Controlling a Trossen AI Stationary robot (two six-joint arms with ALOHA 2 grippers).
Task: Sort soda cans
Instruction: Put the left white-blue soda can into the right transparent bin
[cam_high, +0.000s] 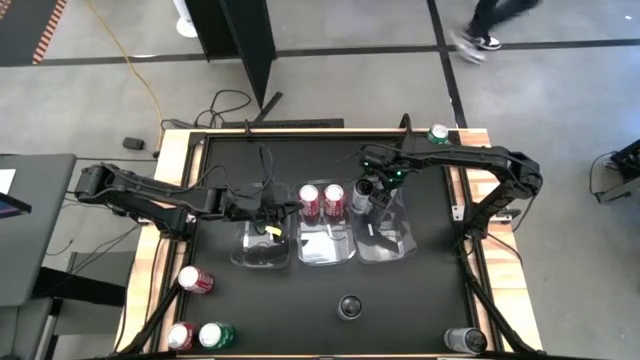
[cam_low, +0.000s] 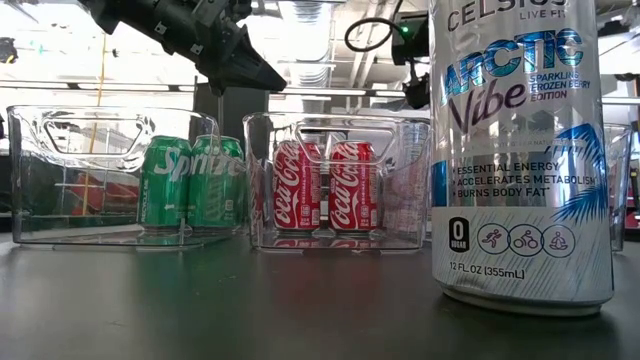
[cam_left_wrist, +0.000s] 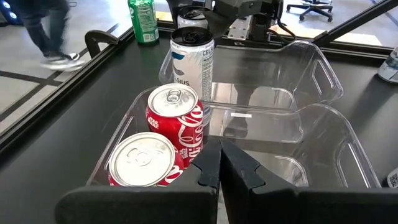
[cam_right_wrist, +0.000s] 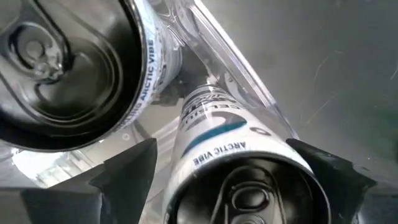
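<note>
Three clear trays stand side by side mid-table. Two green cans (cam_low: 190, 180) stand in the left tray (cam_high: 247, 250). Two red cans (cam_high: 320, 200) stand in the middle tray (cam_high: 325, 255). A silver can (cam_high: 360, 195) stands in the right tray (cam_high: 398, 245). My right gripper (cam_high: 377, 195) is over that tray's far end, its fingers on either side of a second silver can (cam_right_wrist: 242, 180). My left gripper (cam_left_wrist: 221, 158) is shut and empty above the left tray (cam_low: 222, 88). My right gripper has the silver can's side wall, just below the top rim (cam_right_wrist: 292, 155), between its two fingers. The fingers (cam_right_wrist: 124, 171) come from above and point down. The can is upright inside the right tray beside the other silver can (cam_right_wrist: 68, 62). Its bottom is hidden.
Loose cans stand about the table: two red (cam_high: 195, 280) and one green (cam_high: 215, 335) at the near left, a green one (cam_high: 438, 133) at the far right corner, and silver ones at the near middle (cam_high: 350, 305) and near right (cam_high: 465, 340). A person (cam_high: 485, 25) walks beyond the table.
</note>
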